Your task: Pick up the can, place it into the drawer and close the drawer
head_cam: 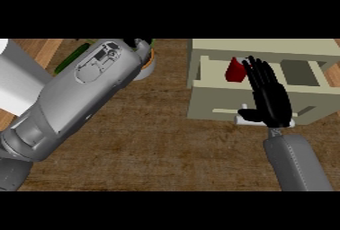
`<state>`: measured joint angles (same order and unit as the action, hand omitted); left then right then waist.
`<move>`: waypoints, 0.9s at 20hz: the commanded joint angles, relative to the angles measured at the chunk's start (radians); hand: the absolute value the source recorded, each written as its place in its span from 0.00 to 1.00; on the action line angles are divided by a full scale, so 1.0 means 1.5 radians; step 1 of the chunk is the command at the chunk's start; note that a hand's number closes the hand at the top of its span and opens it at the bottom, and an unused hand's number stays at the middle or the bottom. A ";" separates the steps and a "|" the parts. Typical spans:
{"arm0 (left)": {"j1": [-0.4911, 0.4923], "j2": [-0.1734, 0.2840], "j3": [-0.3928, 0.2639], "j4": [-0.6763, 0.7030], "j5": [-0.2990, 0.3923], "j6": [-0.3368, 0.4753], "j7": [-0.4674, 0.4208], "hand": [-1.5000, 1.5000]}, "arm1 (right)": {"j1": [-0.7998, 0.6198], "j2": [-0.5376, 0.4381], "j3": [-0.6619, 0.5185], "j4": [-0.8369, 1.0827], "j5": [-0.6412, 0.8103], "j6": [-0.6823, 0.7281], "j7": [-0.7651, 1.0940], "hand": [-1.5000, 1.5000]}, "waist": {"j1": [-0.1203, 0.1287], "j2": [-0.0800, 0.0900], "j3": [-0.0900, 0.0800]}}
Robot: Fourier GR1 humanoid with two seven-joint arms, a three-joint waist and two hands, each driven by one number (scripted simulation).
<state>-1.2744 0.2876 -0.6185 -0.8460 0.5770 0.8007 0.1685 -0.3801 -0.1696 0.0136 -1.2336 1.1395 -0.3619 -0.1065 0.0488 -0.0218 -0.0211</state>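
Note:
A red can (234, 71) sits inside the open cream drawer (212, 85) at the upper right. My right hand (271, 96) lies over the drawer's front panel, open, its straight fingers pointing away and their tips next to the can. The drawer's white handle (247, 118) shows just under the palm. My left forearm (73, 99) crosses the left side of the view. Only a small black part of my left hand (137, 43) shows at the top edge.
The cream cabinet (266, 45) holds the drawer at the right. A grey round dish with an orange rim (147, 66) lies behind the left forearm, a green object (69, 61) beside it. A large white object (16, 81) stands at the far left on the wooden counter (166, 148).

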 commanded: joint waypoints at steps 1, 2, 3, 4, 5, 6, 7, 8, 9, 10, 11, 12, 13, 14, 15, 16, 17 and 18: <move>0.003 0.037 -0.003 -0.040 -0.010 -0.004 0.045 0.00 | -0.028 0.017 -0.023 0.133 0.017 -0.054 0.004 0.00 | 0.004 0.016 0.015; 0.049 0.055 -0.004 -0.075 -0.011 -0.013 0.025 0.00 | -0.027 0.020 -0.019 0.135 0.025 -0.064 0.002 0.00 | 0.007 0.014 0.015; 0.053 0.056 -0.011 -0.087 -0.011 -0.017 0.034 0.00 | -0.048 0.007 -0.038 0.163 0.019 -0.068 -0.003 0.00 | 0.012 0.015 0.015; 0.060 0.067 -0.004 -0.103 -0.006 -0.014 0.046 0.00 | -0.061 0.022 -0.036 0.183 0.035 -0.091 0.009 0.00 | 0.018 0.015 0.015; 0.057 0.060 -0.012 -0.090 -0.020 -0.006 0.040 0.00 | -0.089 0.010 -0.049 0.211 0.029 -0.100 -0.006 0.00 | 0.013 0.019 0.015; 0.057 0.053 -0.020 -0.125 -0.021 0.010 0.060 0.00 | -0.103 0.005 -0.061 0.235 0.037 -0.109 0.004 0.00 | 0.024 0.017 0.016; 0.061 0.085 -0.006 -0.118 -0.016 -0.021 0.059 0.00 | -0.136 0.017 -0.066 0.246 0.035 -0.116 0.013 0.00 | 0.017 0.019 0.015; 0.073 0.093 0.007 -0.116 -0.011 -0.033 0.043 0.00 | -0.138 0.024 -0.070 0.271 0.033 -0.148 -0.002 0.00 | 0.016 0.023 0.015; 0.070 0.103 -0.006 -0.149 -0.015 -0.024 0.079 0.00 | -0.168 0.014 -0.076 0.293 0.039 -0.135 0.005 0.00 | 0.025 0.019 0.015; 0.089 0.093 -0.001 -0.150 -0.018 -0.010 0.061 0.00 | -0.164 0.022 -0.081 0.318 0.044 -0.176 -0.003 0.00 | 0.022 0.023 0.016; 0.104 0.099 -0.006 -0.164 -0.024 -0.008 0.064 0.00 | -0.211 0.004 -0.095 0.333 0.036 -0.161 -0.003 0.00 | 0.021 0.021 0.015; 0.127 0.136 0.009 -0.185 -0.018 -0.028 0.059 0.00 | -0.218 0.013 -0.094 0.347 0.045 -0.164 0.010 0.00 | 0.020 0.020 0.015; 0.122 0.105 -0.017 -0.197 -0.030 -0.002 0.084 0.00 | -0.238 0.011 -0.096 0.379 0.052 -0.186 -0.001 0.00 | 0.023 0.021 0.016; 0.104 0.116 0.005 -0.179 -0.024 -0.015 0.081 0.00 | -0.249 -0.007 -0.119 0.406 0.024 -0.198 -0.030 0.00 | 0.020 0.027 0.016; 0.131 0.115 -0.011 -0.205 -0.029 -0.017 0.080 0.00 | -0.277 0.009 -0.118 0.422 0.042 -0.202 0.003 0.00 | 0.023 0.024 0.016; 0.141 0.135 0.004 -0.209 -0.031 -0.026 0.073 0.00 | -0.297 0.019 -0.110 0.442 0.061 -0.213 0.016 0.00 | 0.015 0.023 0.015; 0.164 0.118 -0.012 -0.243 -0.033 -0.001 0.089 0.00 | -0.300 0.006 -0.124 0.463 0.052 -0.229 0.002 0.00 | 0.023 0.023 0.015; 0.164 0.125 -0.008 -0.240 -0.042 -0.001 0.078 0.00 | -0.331 -0.001 -0.139 0.484 0.037 -0.222 -0.003 0.00 | 0.023 0.025 0.016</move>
<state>-1.0763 0.4603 -0.6268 -1.1493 0.5329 0.7847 0.2810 -0.7853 -0.1802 -0.1579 -0.6370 1.2118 -0.6625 -0.1085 0.0753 0.0031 -0.0076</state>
